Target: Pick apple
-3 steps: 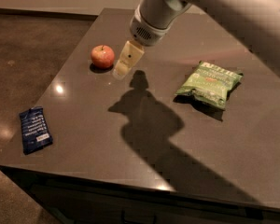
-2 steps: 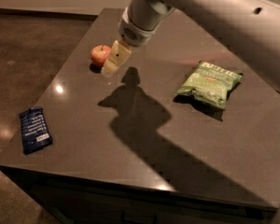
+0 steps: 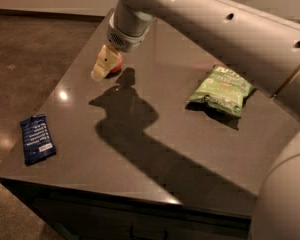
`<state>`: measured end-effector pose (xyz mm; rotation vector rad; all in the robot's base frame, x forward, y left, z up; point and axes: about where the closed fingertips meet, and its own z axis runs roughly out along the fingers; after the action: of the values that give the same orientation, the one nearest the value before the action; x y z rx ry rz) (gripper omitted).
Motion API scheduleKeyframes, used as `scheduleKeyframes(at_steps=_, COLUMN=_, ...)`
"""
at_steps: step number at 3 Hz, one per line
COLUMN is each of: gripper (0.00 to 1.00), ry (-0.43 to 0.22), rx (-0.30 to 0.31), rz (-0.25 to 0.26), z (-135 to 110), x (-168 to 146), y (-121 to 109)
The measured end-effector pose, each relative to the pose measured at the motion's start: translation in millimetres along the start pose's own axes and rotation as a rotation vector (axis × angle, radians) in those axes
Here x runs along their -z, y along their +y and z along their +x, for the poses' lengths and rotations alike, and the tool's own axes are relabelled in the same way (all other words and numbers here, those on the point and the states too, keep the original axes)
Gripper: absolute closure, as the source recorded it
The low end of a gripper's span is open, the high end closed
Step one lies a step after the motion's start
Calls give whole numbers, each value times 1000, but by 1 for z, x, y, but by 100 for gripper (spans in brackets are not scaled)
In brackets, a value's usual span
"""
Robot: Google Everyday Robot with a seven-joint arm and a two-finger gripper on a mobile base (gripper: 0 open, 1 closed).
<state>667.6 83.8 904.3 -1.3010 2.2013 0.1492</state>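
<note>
The red apple [image 3: 116, 64] sits on the dark table [image 3: 155, 134] near its far left side. It is mostly hidden behind my gripper; only a red sliver shows at the right of the fingers. My gripper [image 3: 102, 68] hangs from the arm coming in from the upper right and sits directly in front of and over the apple. Its cream-coloured fingers [image 3: 101, 65] point down and to the left.
A green chip bag [image 3: 221, 90] lies at the table's right. A blue packet [image 3: 37, 139] lies near the front left edge. The arm casts a large shadow across the table's middle. The brown floor lies to the left.
The gripper has moved left and toward the apple. It now covers most of the apple, which earlier lay fully in view to its left.
</note>
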Motion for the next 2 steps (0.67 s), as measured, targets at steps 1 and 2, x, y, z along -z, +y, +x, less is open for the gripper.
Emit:
scheduleKeyframes(at_steps=1, gripper=0, ry=0, rx=-13, rz=30, z=-13, x=-19, y=-2)
scheduleKeyframes(at_steps=2, gripper=0, ry=17, rx=-14, rz=34, z=-21, x=-37, y=-8)
